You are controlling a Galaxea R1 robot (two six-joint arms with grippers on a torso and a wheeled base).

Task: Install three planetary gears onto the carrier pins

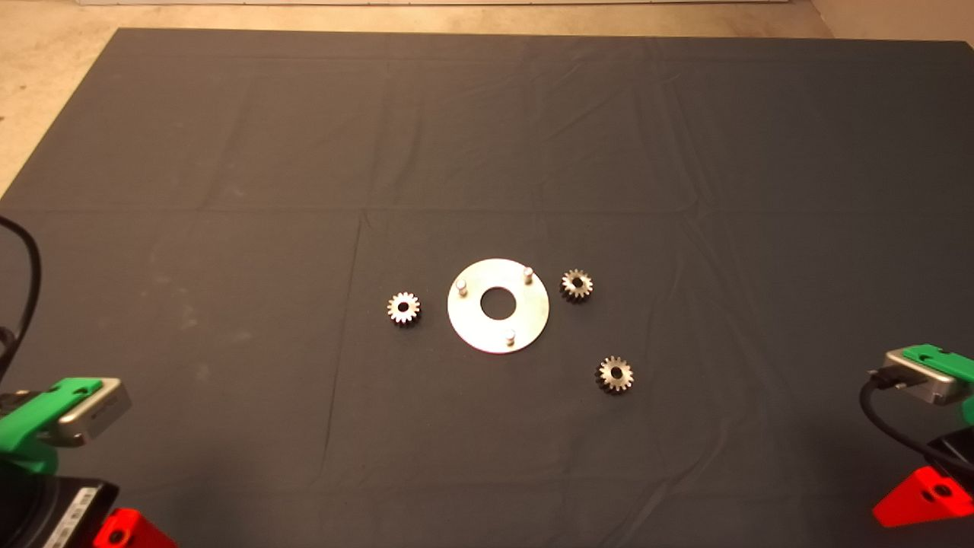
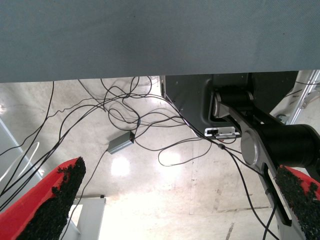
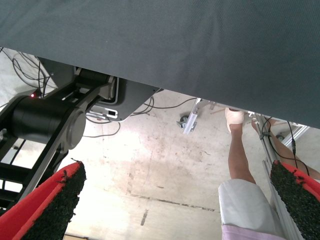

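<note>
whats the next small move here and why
Probably the right gripper reaching for the gear beside the disc: all three carrier pins stand bare, every gear lies on the mat, and both grippers wait open at the near edge.

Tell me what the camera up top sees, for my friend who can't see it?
A shiny metal disc with three bare carrier pins lies mid-mat, and three small planetary gears sit loose around it: one to its left, two to its right. The left gripper and right gripper wait at the bottom corners of the dark mat.
</note>
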